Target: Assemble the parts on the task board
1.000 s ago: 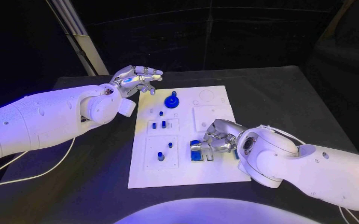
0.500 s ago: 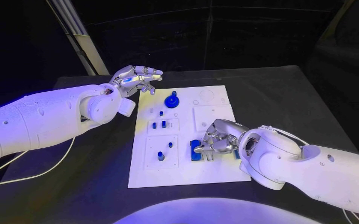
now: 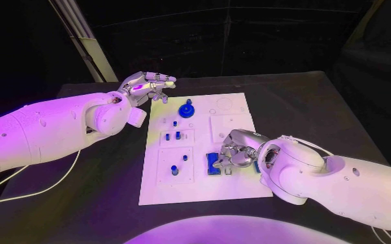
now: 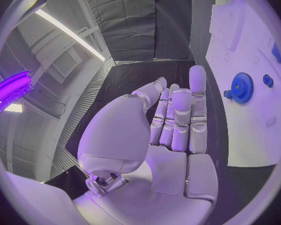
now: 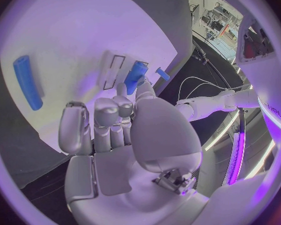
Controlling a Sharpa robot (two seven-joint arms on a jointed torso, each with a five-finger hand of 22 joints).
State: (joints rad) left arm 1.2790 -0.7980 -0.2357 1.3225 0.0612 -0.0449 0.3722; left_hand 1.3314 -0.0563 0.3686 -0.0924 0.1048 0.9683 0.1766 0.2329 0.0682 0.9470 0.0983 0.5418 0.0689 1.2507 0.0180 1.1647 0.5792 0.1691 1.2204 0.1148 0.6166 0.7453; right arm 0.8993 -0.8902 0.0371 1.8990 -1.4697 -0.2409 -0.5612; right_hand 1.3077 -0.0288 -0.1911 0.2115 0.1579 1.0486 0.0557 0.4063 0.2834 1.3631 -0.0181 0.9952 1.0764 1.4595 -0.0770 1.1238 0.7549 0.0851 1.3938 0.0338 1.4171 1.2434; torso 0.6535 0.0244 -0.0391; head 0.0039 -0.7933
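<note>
Seating a part, by the look of it. Held up over the near-right area of the board with the right hand, fingers curled in narrow and seemingly pinching a short blue part at the tips, just beside a rectangular slot. Cannot tell whether the part's end sits in a recess or hangs clear of the plate.

To do it well: line the part's long side up with the recess before pushing. Press straight down, not at a slant, so as not to jam it. Hold the pinch light enough to let the part settle, and loosen only once it sits flush. Mind the long blue bar lying on the board well apart from the fingers, and avoid sweeping it with the wrist.

Up off the table with the left hand, beyond the board's far-left corner, fingers stretched side by side, thumb near the palm, holding nothing. Best left there, away from the blue gear on the far part of the board and the small blue pegs nearer the left side. Judging by the layout, more assembly to come.
</note>
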